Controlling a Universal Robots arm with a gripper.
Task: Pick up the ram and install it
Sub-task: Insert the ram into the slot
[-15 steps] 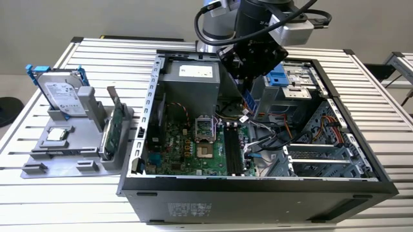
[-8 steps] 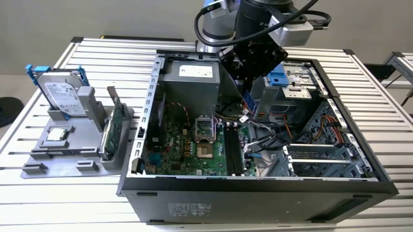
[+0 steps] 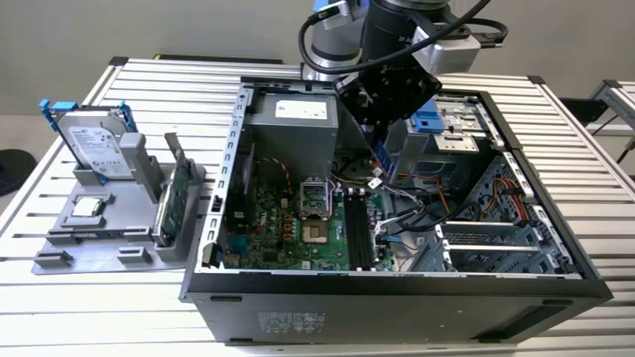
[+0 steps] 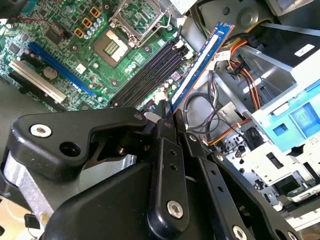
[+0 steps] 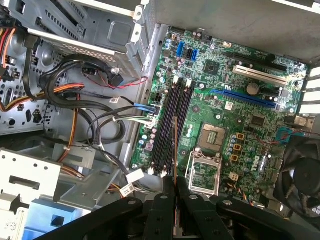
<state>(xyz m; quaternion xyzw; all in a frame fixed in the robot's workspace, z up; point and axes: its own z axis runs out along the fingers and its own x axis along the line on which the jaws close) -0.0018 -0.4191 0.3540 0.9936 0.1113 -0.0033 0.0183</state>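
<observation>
Blue ram (image 4: 202,61) pinched in gripper (image 4: 169,111); sat mid-frame in exterior view, just above memory slots (image 3: 355,227), long axis probably parallel.

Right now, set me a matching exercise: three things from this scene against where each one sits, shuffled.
Things: 1 the ram; 2 hard drive; 3 green card.
Places: A in the grey holder, beside the case; B clamped in the tool, inside the case; C in the grey holder, at the exterior view's far left.
Pairs: 1-B; 2-C; 3-A.
</observation>
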